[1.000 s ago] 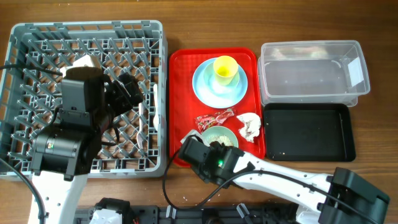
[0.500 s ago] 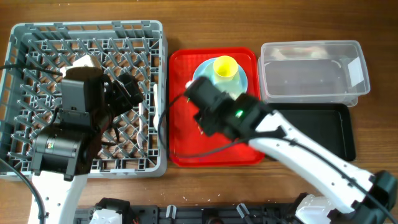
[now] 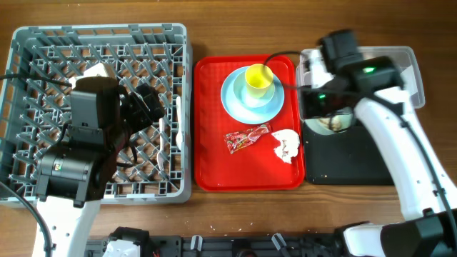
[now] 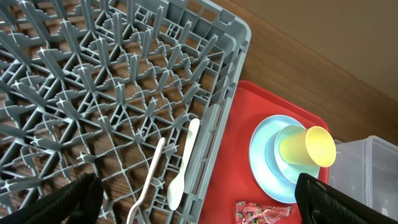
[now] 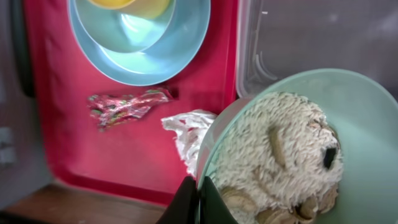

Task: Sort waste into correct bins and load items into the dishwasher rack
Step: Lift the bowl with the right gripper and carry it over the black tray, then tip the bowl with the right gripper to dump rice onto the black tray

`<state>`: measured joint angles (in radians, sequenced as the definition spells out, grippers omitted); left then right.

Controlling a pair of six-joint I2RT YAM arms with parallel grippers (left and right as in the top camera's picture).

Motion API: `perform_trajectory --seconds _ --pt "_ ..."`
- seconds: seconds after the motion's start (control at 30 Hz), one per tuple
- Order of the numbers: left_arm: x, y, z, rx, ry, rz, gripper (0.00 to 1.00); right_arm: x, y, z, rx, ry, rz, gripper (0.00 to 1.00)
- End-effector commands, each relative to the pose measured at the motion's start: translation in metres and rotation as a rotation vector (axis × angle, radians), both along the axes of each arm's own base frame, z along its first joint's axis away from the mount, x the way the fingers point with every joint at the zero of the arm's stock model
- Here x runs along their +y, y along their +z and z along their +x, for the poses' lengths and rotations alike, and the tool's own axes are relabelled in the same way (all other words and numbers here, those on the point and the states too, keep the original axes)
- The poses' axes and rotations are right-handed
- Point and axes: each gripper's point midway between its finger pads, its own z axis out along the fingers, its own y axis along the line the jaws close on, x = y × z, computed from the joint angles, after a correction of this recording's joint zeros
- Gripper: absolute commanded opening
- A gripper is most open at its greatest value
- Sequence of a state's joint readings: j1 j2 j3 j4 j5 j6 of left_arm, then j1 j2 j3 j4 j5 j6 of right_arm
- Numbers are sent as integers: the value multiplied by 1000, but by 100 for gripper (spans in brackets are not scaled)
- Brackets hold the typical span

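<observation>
Right wrist: right tool point(image 5: 198, 191) grips mint green bowl point(image 5: 354, 130) heaped with whitish rice scraps point(image 5: 264, 149); left tool point(image 4: 199, 202) wide.

No wording is legible anywhere; the print on the red snack wrapper point(image 3: 247, 137) is too small; the white label point(image 3: 408, 82) on the clear tub point(image 3: 357, 89) is blurred.

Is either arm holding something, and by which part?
Yes: the right arm's fingers pinch the mint green bowl of rice by its rim. The left fingers hold nothing.
</observation>
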<state>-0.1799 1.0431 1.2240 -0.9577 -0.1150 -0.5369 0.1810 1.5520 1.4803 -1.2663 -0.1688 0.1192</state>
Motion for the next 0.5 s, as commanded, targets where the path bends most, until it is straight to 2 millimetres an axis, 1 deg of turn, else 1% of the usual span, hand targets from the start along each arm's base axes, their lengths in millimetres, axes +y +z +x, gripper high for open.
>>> perform_trajectory --seconds 0.0,0.13,0.2,0.37,0.47 --pt "3 3 1 -11 12 4 100 0 25 0 -31 36 231 4" --pt "3 3 1 -11 12 4 100 -19 29 0 -44 8 334 4" --pt "3 3 1 -11 12 4 100 -26 30 -2 -53 11 399 4" --pt "3 3 1 -11 12 4 100 -31 36 -6 -94 27 571 4" --pt "3 3 1 -11 12 4 100 -35 33 -9 -109 19 644 4"
